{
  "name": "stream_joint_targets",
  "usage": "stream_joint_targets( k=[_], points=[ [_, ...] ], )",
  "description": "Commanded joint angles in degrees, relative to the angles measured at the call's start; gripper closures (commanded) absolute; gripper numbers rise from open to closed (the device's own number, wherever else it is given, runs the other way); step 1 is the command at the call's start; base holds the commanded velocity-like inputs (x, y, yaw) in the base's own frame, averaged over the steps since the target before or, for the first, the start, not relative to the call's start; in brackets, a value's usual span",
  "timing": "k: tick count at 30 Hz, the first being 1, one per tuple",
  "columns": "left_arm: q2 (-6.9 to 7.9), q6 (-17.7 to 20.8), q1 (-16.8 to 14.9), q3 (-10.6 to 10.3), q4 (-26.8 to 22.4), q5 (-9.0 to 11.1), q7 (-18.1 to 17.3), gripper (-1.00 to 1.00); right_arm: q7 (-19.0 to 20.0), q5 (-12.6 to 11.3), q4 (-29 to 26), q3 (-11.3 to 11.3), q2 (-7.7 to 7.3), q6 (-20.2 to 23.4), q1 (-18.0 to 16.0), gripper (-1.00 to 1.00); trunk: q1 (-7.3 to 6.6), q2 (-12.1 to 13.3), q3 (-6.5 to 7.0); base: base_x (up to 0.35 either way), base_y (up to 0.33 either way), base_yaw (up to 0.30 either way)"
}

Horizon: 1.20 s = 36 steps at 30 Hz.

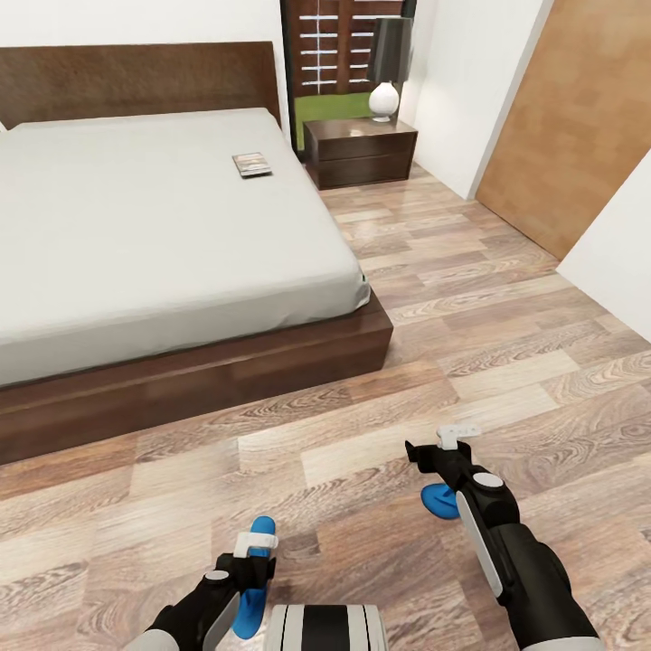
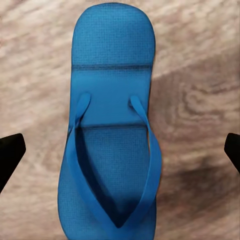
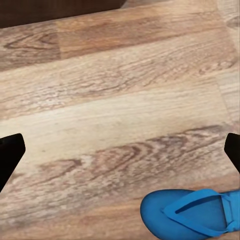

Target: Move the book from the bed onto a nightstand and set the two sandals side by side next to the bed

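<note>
- One book [image 1: 251, 165] lies flat on the bed [image 1: 154, 226], on the mattress near the side that faces the nightstand [image 1: 360, 150], up toward the headboard [image 1: 136, 81].
- Two sandals are on the floor [image 1: 506, 316], both close to my base and well apart from each other.
- The left sandal [image 1: 252, 579] lies under my left gripper [image 1: 255, 545]; in my left wrist view it lies lengthwise between my fingertips [image 2: 11, 150], sole down and straps up, on the planks.
- My left jaws stand wide apart, one tip on each side of that sandal [image 2: 110, 150], not touching it.
- The right sandal [image 1: 441, 500] lies just beside my right arm, partly hidden behind it; in my right wrist view only one end [image 3: 190, 215] shows at the frame's edge.
- My right gripper [image 1: 443, 445] hangs over bare planks just beyond that sandal, jaws spread wide with nothing between them.
- One bed stands ahead to my left, its dark wooden frame low on the floor; neither sandal is beside it.
- One nightstand stands by the head of the bed, against the wall, with one lamp [image 1: 387, 68] on top, white base and dark shade.
- One wooden door [image 1: 570, 117] stands to the right.
</note>
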Motion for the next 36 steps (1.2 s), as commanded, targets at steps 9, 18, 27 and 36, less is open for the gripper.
stream_joint_targets(
  k=[9,18,27,36],
  points=[
    [0.05,0.31,-0.01,-0.48,-0.09,0.49,0.46,-1.0,0.23,0.07,-2.84,0.06,-0.03,0.37,0.05,-1.0,0.12,-0.08,-1.14,0.0,0.0,0.0],
    [0.05,0.31,-0.01,-0.56,-0.1,0.48,0.48,-1.0,0.27,0.07,-3.77,0.06,-0.03,0.38,0.06,-1.0,0.25,-0.15,-2.25,0.0,0.0,0.0],
    [0.05,0.31,-0.11,-0.57,-0.36,0.48,0.54,-1.0,0.28,0.07,-3.93,0.07,-0.03,0.38,0.08,-1.0,0.25,-0.15,-2.25,0.0,0.0,0.0],
    [0.14,0.31,-0.36,-0.63,-1.58,0.49,0.76,-1.0,0.23,0.07,-3.97,0.11,-0.03,0.39,0.07,-1.0,0.38,-0.21,-3.36,0.0,0.0,0.0]
  ],
)
